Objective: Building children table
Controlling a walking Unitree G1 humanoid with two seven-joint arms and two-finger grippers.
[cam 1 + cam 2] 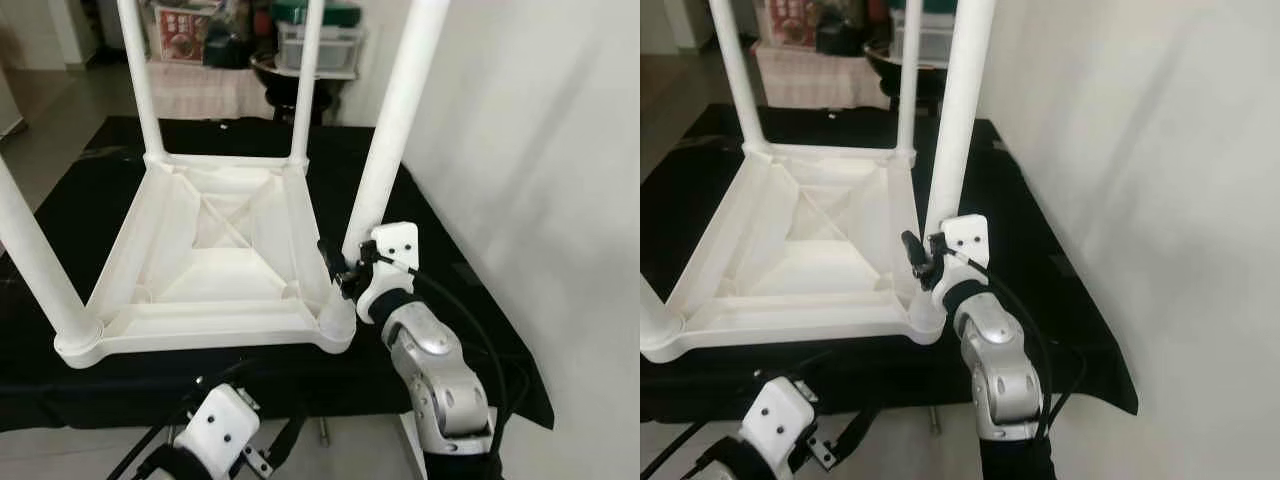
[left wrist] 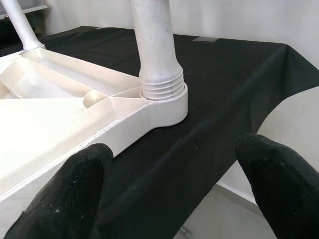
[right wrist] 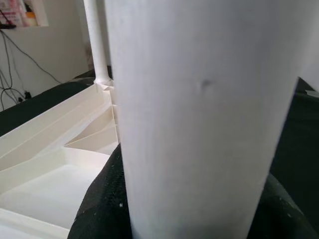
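My right arm: rounded silver metal segments with a black cuff near the wrist.
My right wrist block: white plastic with small dark screw holes.
My cables: thin and black, looping along the right forearm.
My left wrist block: white with black dots.
My left fingers: black, with a grainy texture.

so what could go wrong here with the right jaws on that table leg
The right gripper clamps the near-right leg low, just above its socket. That leg leans outward and threads still show at its base, so it may not be fully seated; pushing sideways could jam it or pop it out.

The upturned tabletop lies on the black cloth near the table's front edge, so a hard twist could slide it off.
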